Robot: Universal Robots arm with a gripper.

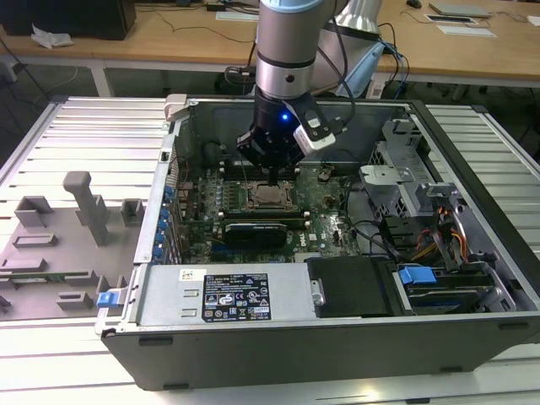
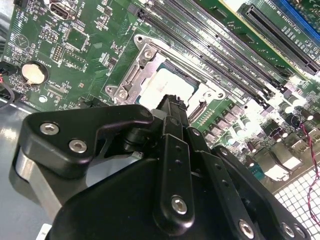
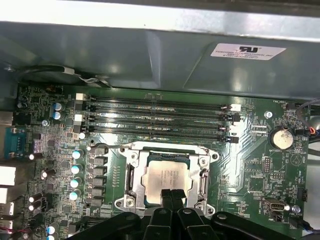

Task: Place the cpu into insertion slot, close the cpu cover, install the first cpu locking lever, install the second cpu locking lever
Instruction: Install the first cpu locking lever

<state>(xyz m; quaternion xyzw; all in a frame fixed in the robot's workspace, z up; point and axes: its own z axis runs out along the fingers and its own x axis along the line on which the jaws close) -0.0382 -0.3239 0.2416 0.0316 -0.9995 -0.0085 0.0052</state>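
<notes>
gripper [image 3: 172, 193] narrow, tips together at cpu [image 3: 162, 175] edge | cpu cover [image 3: 131, 170] down | exterior view: arm [image 1: 287, 42] inside open case [image 1: 169, 354]

Your arm [image 1: 288, 42] hangs straight down from above, wrist [image 1: 285, 80] upright, with the gripper [image 1: 272, 175] at its lower end pointing downward. In both wrist views you see its two black fingers [image 3: 167, 196] [image 2: 174, 106] pressed side by side, their tips touching, the jaws fully closed.
</notes>
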